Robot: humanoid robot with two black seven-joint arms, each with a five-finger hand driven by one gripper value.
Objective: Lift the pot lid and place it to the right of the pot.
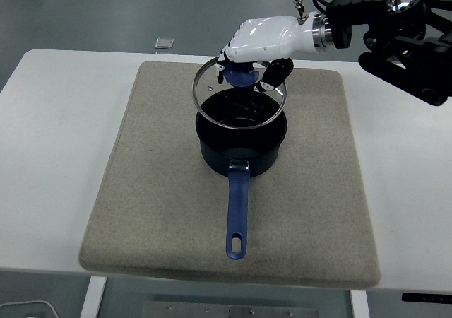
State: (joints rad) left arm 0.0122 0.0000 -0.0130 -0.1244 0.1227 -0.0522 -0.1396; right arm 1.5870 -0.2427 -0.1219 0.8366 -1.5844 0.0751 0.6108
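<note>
A dark blue pot (pixel 240 148) with a long blue handle stands in the middle of the grey mat (pixel 141 191), handle pointing toward the near edge. The right hand (pixel 251 62), white with black fingertips, is shut on the blue knob of the glass lid (pixel 236 102). The lid hangs tilted above the pot, clear of the rim, slightly toward the far side. The pot is open beneath it. The left arm is out of view.
The mat lies on a white table (pixel 409 205). Bare mat shows to the right of the pot (pixel 325 155). A small grey square object (pixel 164 44) lies at the table's far edge. The black right arm (pixel 402 21) reaches in from the upper right.
</note>
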